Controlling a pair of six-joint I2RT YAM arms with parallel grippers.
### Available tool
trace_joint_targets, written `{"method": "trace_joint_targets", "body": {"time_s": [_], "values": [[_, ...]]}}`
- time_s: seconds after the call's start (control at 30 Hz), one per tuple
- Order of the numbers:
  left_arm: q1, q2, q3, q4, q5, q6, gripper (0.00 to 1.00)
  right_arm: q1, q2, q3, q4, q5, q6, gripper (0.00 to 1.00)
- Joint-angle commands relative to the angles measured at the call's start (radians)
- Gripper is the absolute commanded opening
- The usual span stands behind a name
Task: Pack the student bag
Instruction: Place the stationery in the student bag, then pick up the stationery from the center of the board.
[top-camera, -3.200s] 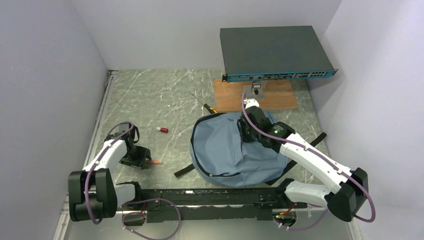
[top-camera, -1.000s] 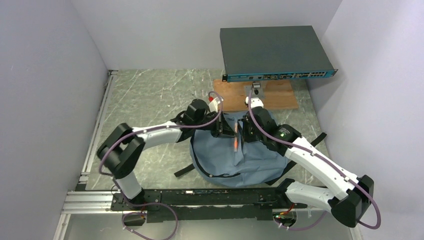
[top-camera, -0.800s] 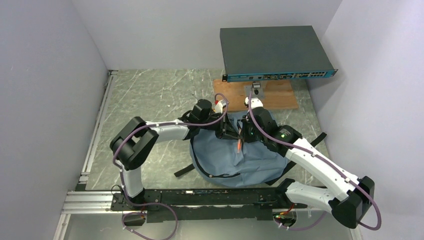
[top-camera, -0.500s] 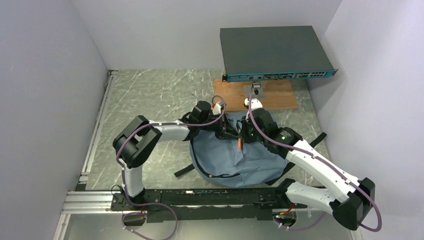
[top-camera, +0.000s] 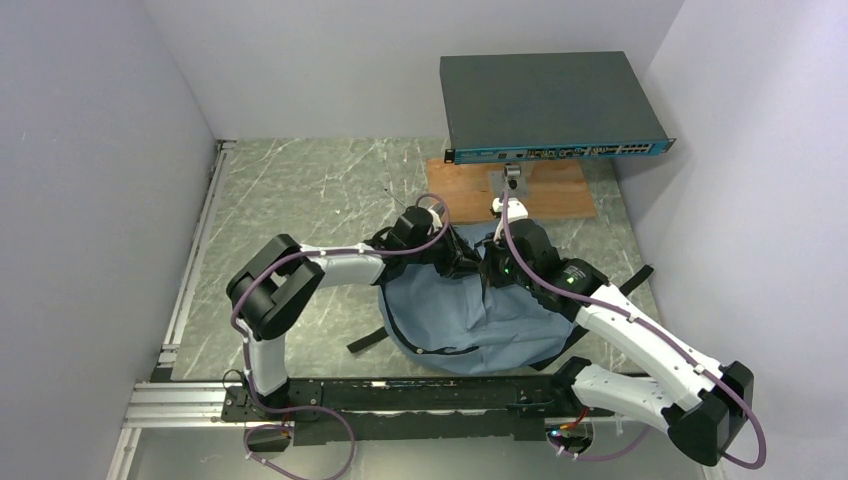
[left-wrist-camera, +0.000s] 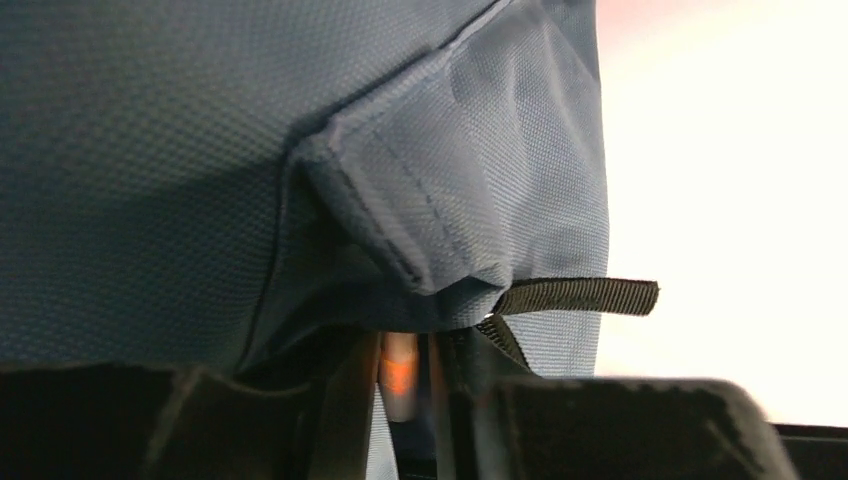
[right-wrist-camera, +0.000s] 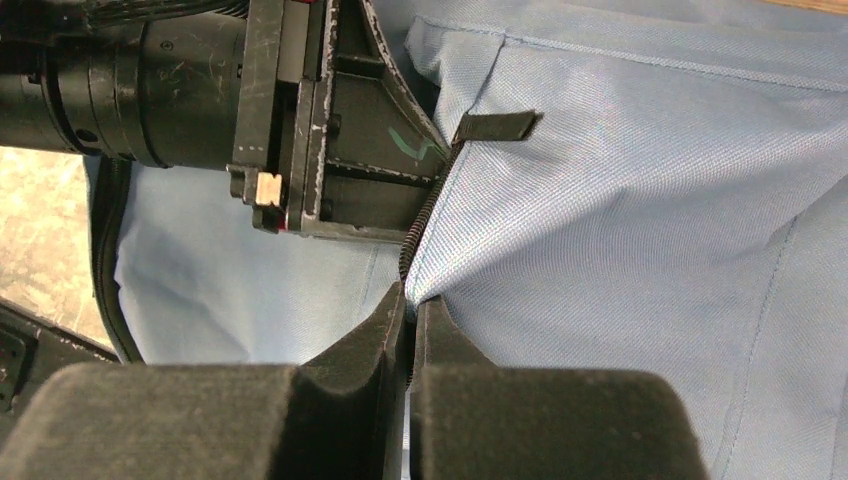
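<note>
The student bag (top-camera: 460, 318), dusty blue-grey, lies flat between the two arms. My right gripper (top-camera: 492, 276) is shut on the zipper edge of the bag's mouth (right-wrist-camera: 408, 300) and lifts that edge. My left gripper (top-camera: 467, 264) reaches under the lifted fabric (left-wrist-camera: 200, 150). An orange pen (left-wrist-camera: 401, 372) stands between its fingers. It rests against the left finger (left-wrist-camera: 345, 400), with a thin gap to the right one, so the jaws are slightly open. From above the pen is hidden by the fabric. The left arm's wrist housing (right-wrist-camera: 180, 90) fills the upper left of the right wrist view.
A dark network switch (top-camera: 552, 105) stands on a post over a wooden board (top-camera: 545, 192) behind the bag. Black straps (top-camera: 368, 340) trail from the bag's left and right sides. A short webbing loop (right-wrist-camera: 497, 126) sits at the bag's mouth. White walls close in on both sides.
The left gripper has carried the orange pen from the table's left side into the bag's mouth. Its jaws have parted a little, and the pen no longer shows from above. The right gripper keeps its hold.
</note>
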Motion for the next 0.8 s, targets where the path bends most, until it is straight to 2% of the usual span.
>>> {"method": "trace_joint_targets", "body": {"time_s": [0.0,0.07,0.17,0.3,0.37,0.6,0.7,0.77], "values": [[-0.013,-0.063,0.088,-0.124,-0.142,0.108,0.4,0.015,-0.052,0.031,0.124,-0.04,0.02,0.0],[-0.016,-0.098,0.069,-0.123,-0.145,0.159,0.56,0.015,-0.042,0.043,0.107,-0.027,0.016,0.0],[-0.017,-0.153,0.01,-0.072,-0.112,0.268,0.67,0.014,-0.037,0.053,0.089,-0.01,0.01,0.0],[-0.015,-0.231,-0.066,0.01,-0.056,0.38,0.73,0.014,-0.029,0.061,0.082,0.034,0.0,0.0],[-0.015,-0.28,-0.082,-0.004,-0.037,0.431,0.74,0.014,-0.01,0.079,0.072,0.043,-0.001,0.0],[0.009,-0.546,-0.151,-0.163,-0.037,0.698,0.77,0.014,0.028,0.103,0.049,0.081,0.022,0.0],[0.065,-0.668,-0.185,-0.269,-0.016,0.769,0.8,0.014,0.042,0.104,0.043,0.08,0.042,0.0],[0.124,-0.759,-0.211,-0.378,-0.051,0.793,0.84,0.014,0.046,0.091,0.05,0.077,0.059,0.0]]}}
